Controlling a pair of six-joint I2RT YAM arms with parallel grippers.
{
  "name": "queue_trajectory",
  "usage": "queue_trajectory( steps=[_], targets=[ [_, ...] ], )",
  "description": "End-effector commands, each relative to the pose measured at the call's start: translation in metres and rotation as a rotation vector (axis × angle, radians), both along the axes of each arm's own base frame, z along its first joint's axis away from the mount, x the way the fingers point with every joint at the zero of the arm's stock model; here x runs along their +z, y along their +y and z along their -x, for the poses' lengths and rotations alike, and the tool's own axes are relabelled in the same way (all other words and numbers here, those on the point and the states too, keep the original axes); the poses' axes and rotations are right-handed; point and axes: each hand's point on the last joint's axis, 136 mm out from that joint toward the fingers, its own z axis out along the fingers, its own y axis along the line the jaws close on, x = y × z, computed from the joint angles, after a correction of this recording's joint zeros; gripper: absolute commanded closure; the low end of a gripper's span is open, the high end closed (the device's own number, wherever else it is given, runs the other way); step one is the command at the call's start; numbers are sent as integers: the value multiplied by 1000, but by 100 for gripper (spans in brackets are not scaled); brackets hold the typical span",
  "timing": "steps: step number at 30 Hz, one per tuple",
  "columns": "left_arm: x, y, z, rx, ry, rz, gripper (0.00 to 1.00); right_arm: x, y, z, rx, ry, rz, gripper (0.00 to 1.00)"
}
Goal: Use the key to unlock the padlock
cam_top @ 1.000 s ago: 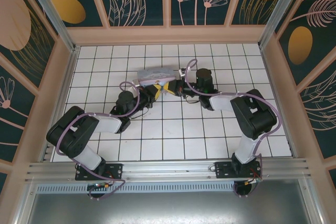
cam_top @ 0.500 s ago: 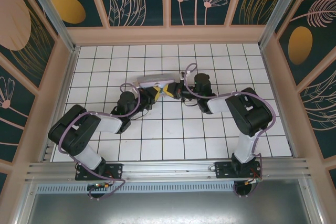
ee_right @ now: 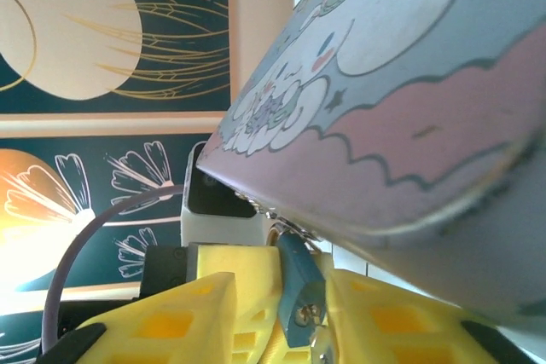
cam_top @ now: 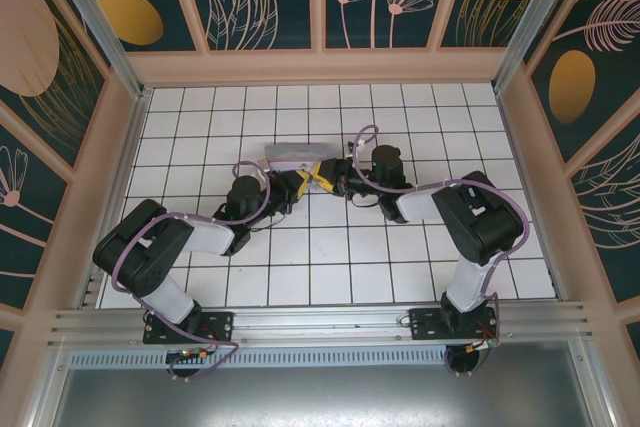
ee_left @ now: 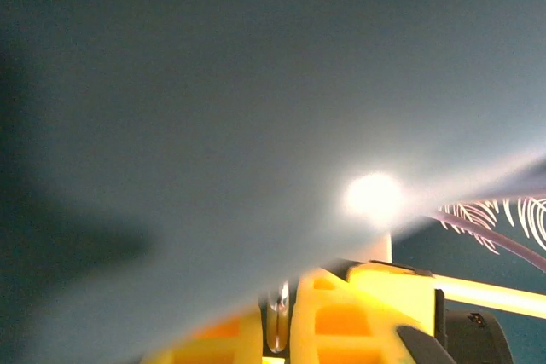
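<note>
Your small bluish-grey padlock (ee_right: 298, 289) hangs at the lower middle of the right wrist view, under the edge of the pastel blue-and-pink cartoon-printed box (ee_right: 401, 117), keyhole end down. The tiny metallic key (ee_right: 319, 349) seems to sit in that keyhole at the bottom edge, though it is too small to be sure. Your right gripper (ee_right: 286, 300) stands partly spread, its yellow fingers (ee_right: 171, 326) either side of the padlock, pinching nothing I can make out (likely a loose straddle to leave the key room). Your left gripper (ee_left: 278, 332) is pressed together at the bottom of its own view on the padlock's body, probably to steady the lock against turning
</note>
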Motion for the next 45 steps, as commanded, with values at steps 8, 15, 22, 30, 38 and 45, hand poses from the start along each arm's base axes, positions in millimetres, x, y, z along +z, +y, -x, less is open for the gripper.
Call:
queue_trajectory(
  steps=[8, 15, 22, 30, 38, 45],
  targets=[
    [5, -31, 41, -220, -9, 28, 100, 24, -19, -7, -76, -112, -37, 49],
    [5, -30, 41, -217, -10, 27, 100, 12, -26, 1, -80, -84, -27, 50],
    [6, -30, 39, -211, -13, 28, 100, 3, -27, 5, -75, -66, -15, 76],
    [6, -30, 39, -214, -14, 27, 100, 1, -26, 2, -81, -58, -25, 100],
    [8, -32, 39, -221, -20, 32, 100, 25, 0, -7, -55, -91, -93, 100],
    [-2, -29, 35, -194, 9, 5, 100, 24, 4, -10, -56, -88, -85, 75]
  ],
)
